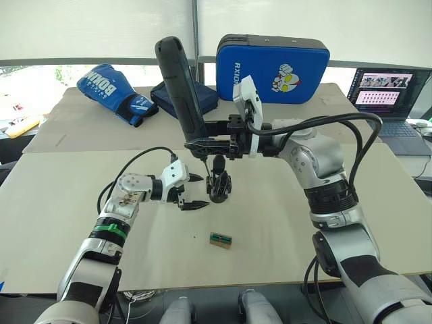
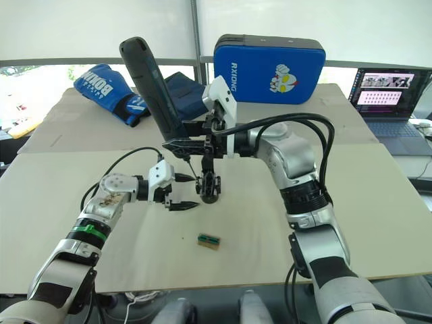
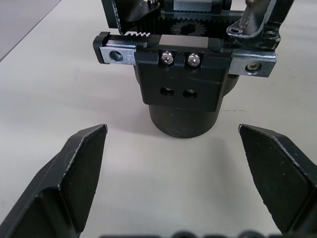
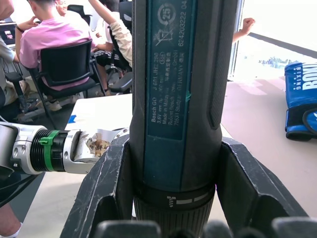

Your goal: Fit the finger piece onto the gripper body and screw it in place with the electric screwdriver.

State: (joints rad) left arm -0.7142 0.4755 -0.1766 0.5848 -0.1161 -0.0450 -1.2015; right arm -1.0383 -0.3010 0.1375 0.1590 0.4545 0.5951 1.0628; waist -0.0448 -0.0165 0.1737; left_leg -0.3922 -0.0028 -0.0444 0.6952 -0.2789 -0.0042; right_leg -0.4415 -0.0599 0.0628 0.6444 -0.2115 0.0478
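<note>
The gripper body (image 1: pixel 219 182) stands upright on its round base near the middle of the table (image 1: pixel 295 261), its linkage frame pointing up. In the left wrist view it (image 3: pixel 182 84) shows a black block with two silver screws above two empty holes, a toothed rack and a gear behind them.

The right gripper (image 1: pixel 202 143) is pinching the electric screwdriver (image 1: pixel 181 88), its two fingers (image 4: pixel 104 183) pressed against either side of the dark barrel (image 4: pixel 178 99). The tool tilts with its handle toward 11 o'clock and its thin bit pointing down at the top of the gripper body; whether the bit touches it cannot be told.

The left gripper (image 1: pixel 194 190) sits at 9 o'clock from the gripper body, just beside it, with its fingers spread wide and nothing between them. In its wrist view the two black fingertips (image 3: pixel 79 168) stand apart on either side of the round base without touching it.

A small green-topped block (image 1: pixel 221 239) lies on the table at 6 o'clock from the gripper body, apart from it. The finger piece cannot be made out as a separate part.

At the far edge, toward 12 o'clock, a blue pad (image 1: pixel 273 66) stands, with a blue boxing glove (image 1: pixel 111 89) at 10 o'clock and a laptop (image 1: pixel 388 94) at 2 o'clock.
</note>
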